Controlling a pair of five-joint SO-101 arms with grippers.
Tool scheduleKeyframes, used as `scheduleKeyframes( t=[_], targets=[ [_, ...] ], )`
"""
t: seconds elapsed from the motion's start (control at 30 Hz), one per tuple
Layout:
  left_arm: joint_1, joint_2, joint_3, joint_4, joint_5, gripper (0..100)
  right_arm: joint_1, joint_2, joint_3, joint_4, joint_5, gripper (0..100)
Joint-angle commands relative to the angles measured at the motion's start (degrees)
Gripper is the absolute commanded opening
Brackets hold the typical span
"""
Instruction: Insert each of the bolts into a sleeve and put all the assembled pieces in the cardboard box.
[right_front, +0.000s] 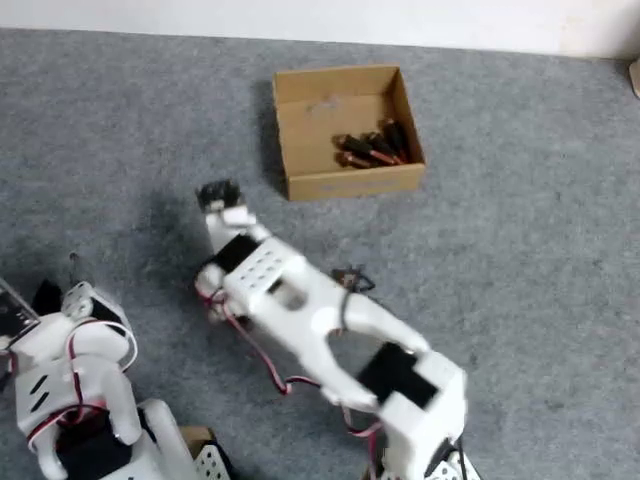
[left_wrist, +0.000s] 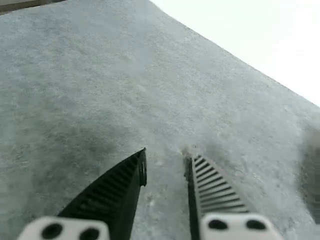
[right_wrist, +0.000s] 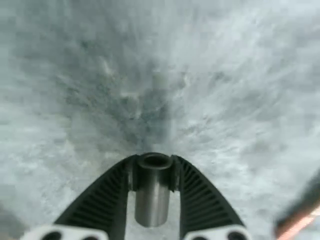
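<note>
1. At the near left corner of the desk (right_front: 520, 250), the left hand (left_wrist: 166, 155) is spread open and grips nothing.
2. Nearer the desk's middle, the right hand (right_wrist: 154, 162) clamps a sleeve (right_wrist: 152, 197) across its wall, with the open mouth facing away from the wrist. The sleeve looks stiff, smooth, probably slippery and fairly light. It is best held mid-barrel, leaving the mouth free.
3. By the far edge, the cardboard box (right_front: 350, 184) holds assembled pieces (right_front: 372, 148).
</note>
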Motion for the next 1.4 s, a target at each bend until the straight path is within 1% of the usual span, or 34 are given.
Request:
scheduleKeyframes(
  t=[0.0, 0.13, 0.23, 0.47, 0.53, 0.63, 0.7, 0.77, 0.87, 0.97, 1.1, 1.2, 1.3, 1.37],
  targets=[
    [7.96, -0.48, 0.84, -0.26, 0.18, 14, 4.26, -12.88, -2.24, 2.59, 6.24, 0.4],
    [17.36, -0.13, 1.27, -0.26, 0.09, 14, 10.68, -23.87, -2.07, 6.11, 11.08, 0.4],
    [24.40, -0.13, 1.01, -0.53, 0.09, 14, 16.13, -32.04, -2.07, 10.68, 13.71, 0.4],
    [40.84, 0.04, 1.98, -8.09, 0.09, 14, 27.56, -49.19, -1.71, 22.02, 19.43, 0.4],
    [45.93, 0.04, 3.91, -10.73, 0.09, 14, 32.48, -53.14, -0.13, 23.08, 21.63, 0.4],
    [53.32, 0.13, 6.02, -12.84, 0.09, 14, 38.73, -58.68, 4.79, 23.16, 26.99, 0.4],
    [57.01, 0.22, 6.73, -13.19, 0.00, 14, 41.89, -62.20, 9.80, 22.81, 29.10, 0.4],
    [59.12, 2.59, 6.29, -12.92, -1.49, 14, 44.62, -65.98, 14.46, 22.64, 29.63, 0.4],
    [59.38, 11.38, 3.38, -12.84, -1.93, 14, 47.08, -72.48, 20.00, 22.64, 29.80, 0.4],
    [60.18, 24.57, -1.80, -12.84, -1.93, 14, 47.25, -80.66, 24.84, 22.73, 29.71, 0.4],
    [63.87, 42.95, -8.57, -13.01, -1.05, 14, 47.43, -90.86, 32.04, 22.29, 30.51, 0.4],
    [67.03, 54.46, -12.62, -14.86, 3.25, 14, 52.44, -94.73, 35.74, 19.47, 35.52, 0.4],
    [70.55, 63.96, -15.43, -19.08, 4.40, 14, 58.95, -96.40, 42.68, 14.81, 36.13, 0.4],
    [72.40, 69.67, -16.66, -21.63, 4.48, 14, 60.44, -97.01, 48.75, 11.47, 35.96, 0.4]
  ],
)
